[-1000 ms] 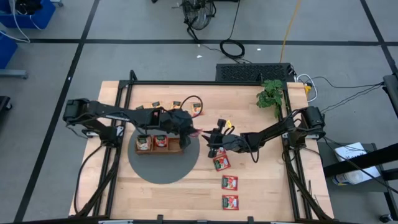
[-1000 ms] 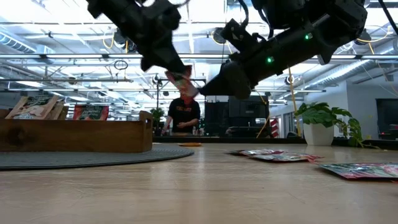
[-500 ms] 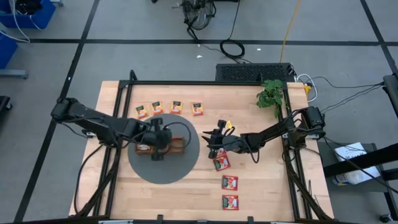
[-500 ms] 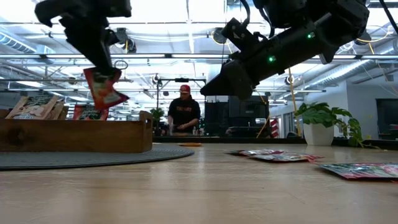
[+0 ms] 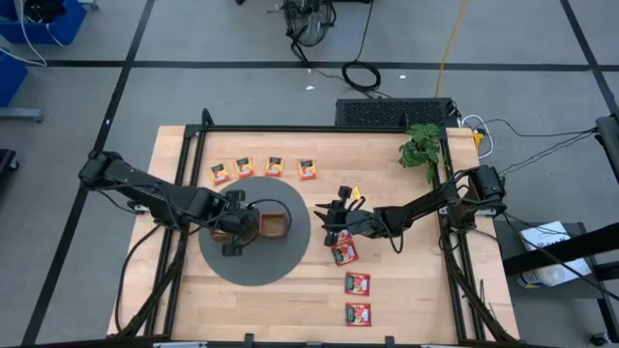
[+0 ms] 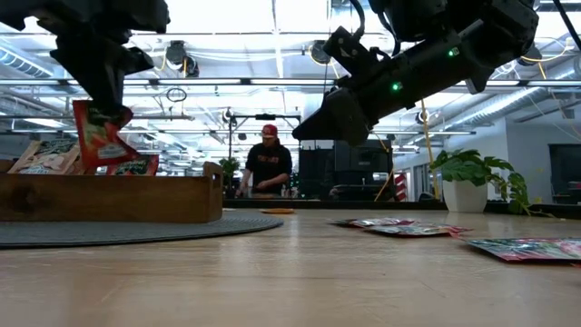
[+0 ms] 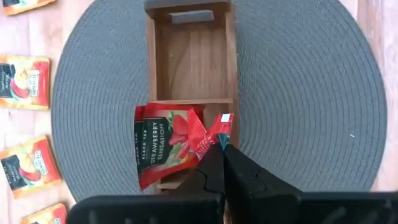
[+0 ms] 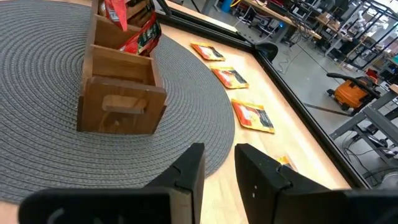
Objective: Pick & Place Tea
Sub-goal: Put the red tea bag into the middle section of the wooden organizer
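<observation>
1. Left of centre in the high view, the left gripper (image 5: 235, 228) hangs over the wooden tray (image 5: 276, 223), its fingers clamped on the corner of a red-and-green tea packet (image 7: 168, 149).
2. Seen from the left wrist, that held packet (its label reads "Strawberry Sensation") dangles crumpled over the tray's middle compartment, with the end compartment beyond it (image 7: 193, 71) bare wood.
3. At the left of the low view the same packet (image 6: 98, 136) hangs tilted just above the tray's rim (image 6: 109, 198), and other packets (image 6: 50, 154) already stand in the tray behind it.
4. Under the tray lies a round grey mat (image 5: 290, 256), resting on the table (image 5: 426, 290).
5. Above the mat in the high view, four orange-yellow packets (image 5: 264, 168) lie in a row on the bare wood.
6. Just right of the mat's edge, the right gripper (image 5: 332, 220) hovers with its fingers (image 8: 193, 171) slightly apart and nothing between them.
7. Below that gripper in the high view, three red-and-green packets (image 5: 357, 284) lie flat in a loose column down toward the table's lower edge.
8. Near the table's upper right corner stands a small green plant (image 5: 422, 147).
9. Far behind the table in the low view, a person (image 6: 266, 166) stands in the room.
</observation>
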`<action>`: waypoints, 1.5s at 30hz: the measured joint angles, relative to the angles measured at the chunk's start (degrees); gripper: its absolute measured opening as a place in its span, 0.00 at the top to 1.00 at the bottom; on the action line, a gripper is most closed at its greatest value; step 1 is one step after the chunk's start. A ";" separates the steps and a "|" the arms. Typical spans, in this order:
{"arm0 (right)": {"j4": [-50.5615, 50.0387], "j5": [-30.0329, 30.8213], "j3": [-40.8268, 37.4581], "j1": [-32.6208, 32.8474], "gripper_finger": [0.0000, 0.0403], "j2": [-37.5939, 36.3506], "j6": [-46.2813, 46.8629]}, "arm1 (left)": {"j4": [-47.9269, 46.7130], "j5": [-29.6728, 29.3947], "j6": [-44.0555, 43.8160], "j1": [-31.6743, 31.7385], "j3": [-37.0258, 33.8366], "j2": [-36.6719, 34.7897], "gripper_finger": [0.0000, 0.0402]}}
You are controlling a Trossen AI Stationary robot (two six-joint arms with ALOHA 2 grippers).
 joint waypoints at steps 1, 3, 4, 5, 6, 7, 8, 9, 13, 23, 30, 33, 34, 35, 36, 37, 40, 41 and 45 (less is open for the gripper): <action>0.00 0.00 0.00 0.00 0.81 0.00 -0.01 | 0.05 0.04 0.12 0.08 0.00 0.00 1.00; 0.00 0.00 0.00 0.00 0.81 0.00 0.00 | 0.16 0.02 0.22 0.41 0.00 0.00 1.00; 0.00 0.00 0.00 0.00 0.81 0.00 0.00 | 0.17 0.02 0.21 0.57 -0.02 0.00 1.00; 0.00 -0.02 0.00 0.00 0.81 0.00 0.00 | 0.48 0.01 0.36 0.73 -0.11 0.15 1.00; 0.00 -0.02 0.00 0.00 0.81 0.00 0.00 | 1.26 0.03 0.61 0.94 -0.37 0.36 1.00; 0.00 -0.02 0.00 0.00 0.81 0.00 0.00 | 2.21 0.36 1.07 1.10 -0.85 0.59 1.00; 0.00 -0.02 0.00 0.00 0.81 0.02 0.00 | 2.96 1.21 1.46 1.23 -1.51 0.72 1.00; 0.00 -0.02 0.00 0.00 0.81 0.02 0.00 | 3.81 2.42 1.94 1.42 -2.27 0.74 1.00; 0.01 -0.02 0.00 0.00 0.81 0.02 0.00 | 4.47 3.13 2.34 1.93 -4.05 1.56 1.00; 0.45 -0.04 -0.02 0.00 0.81 0.07 0.00 | 6.25 2.01 3.28 3.17 -4.28 1.46 1.00; 0.46 -0.04 -0.02 0.02 0.81 0.07 0.00 | 7.00 2.01 2.80 3.58 -4.94 1.44 1.00; 0.46 -0.04 -0.02 0.02 0.81 0.07 0.00 | 7.00 3.02 1.90 3.56 -6.46 1.46 1.00; 0.46 -0.04 -0.02 0.02 0.81 0.07 0.00 | 7.00 2.97 1.49 3.56 -6.89 1.46 1.00; 0.46 -0.04 -0.02 0.02 0.81 0.07 0.00 | 7.00 2.88 1.21 3.56 -7.22 1.46 1.00; 0.46 -0.04 -0.02 0.02 0.81 0.07 0.00 | 6.97 2.54 1.03 3.56 -7.37 1.46 1.00; 0.46 -0.04 -0.02 0.02 0.81 0.07 0.00 | 7.01 2.00 1.01 3.56 -7.39 1.46 1.00; 0.46 -0.04 -0.02 0.02 0.81 0.07 0.03 | 8.07 1.50 1.23 3.58 -7.39 1.46 1.00; 0.46 -0.04 -0.02 0.02 0.81 0.07 0.11 | 8.65 1.46 1.30 3.58 -7.39 1.46 1.00; 0.85 -0.04 -0.02 0.02 0.81 0.07 0.21 | 9.89 0.24 1.24 3.76 -7.39 1.46 0.97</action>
